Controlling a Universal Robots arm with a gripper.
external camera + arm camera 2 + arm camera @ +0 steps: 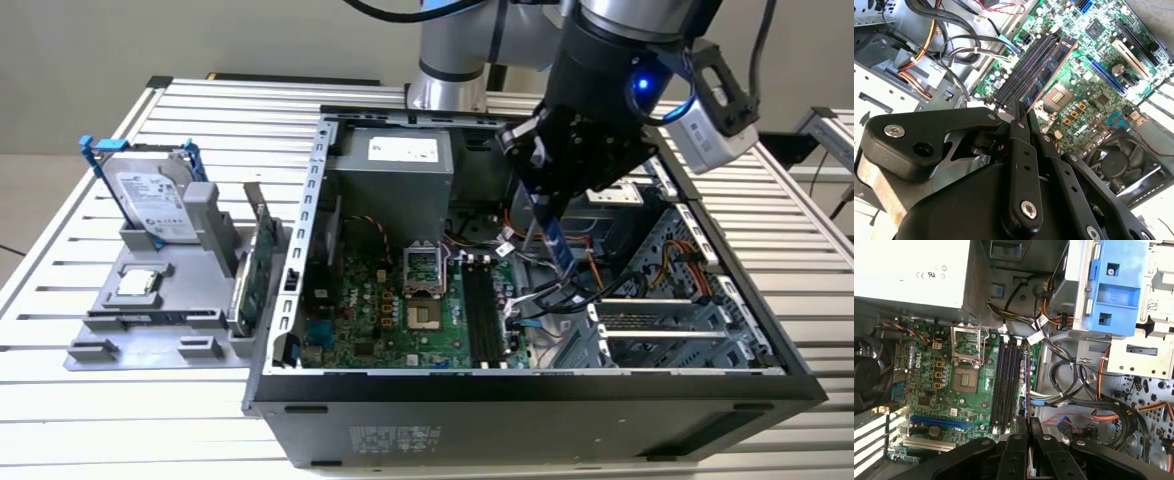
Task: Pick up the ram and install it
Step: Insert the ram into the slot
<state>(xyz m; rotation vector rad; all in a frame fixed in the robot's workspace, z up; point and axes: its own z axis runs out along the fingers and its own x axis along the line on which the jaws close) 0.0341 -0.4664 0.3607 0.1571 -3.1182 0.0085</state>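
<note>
The ram [559,240] is hanging lengthwise below the tool [542,196], which is clenching its upper end. Its free end is hovering just beside the slots [478,300].

Matt black pincer [1026,112]; glossy ram [1052,66]; dull sheet-metal case [534,420]; ribbed metal table [134,430]

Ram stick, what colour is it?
The ram is dark blue, best seen in the second wrist view.

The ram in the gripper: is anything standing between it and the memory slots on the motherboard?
Nothing visible does. The gripper holds the ram just beside the empty memory slots. A bundle of cables lies close on the ram's other side, but not across the slots.
</note>
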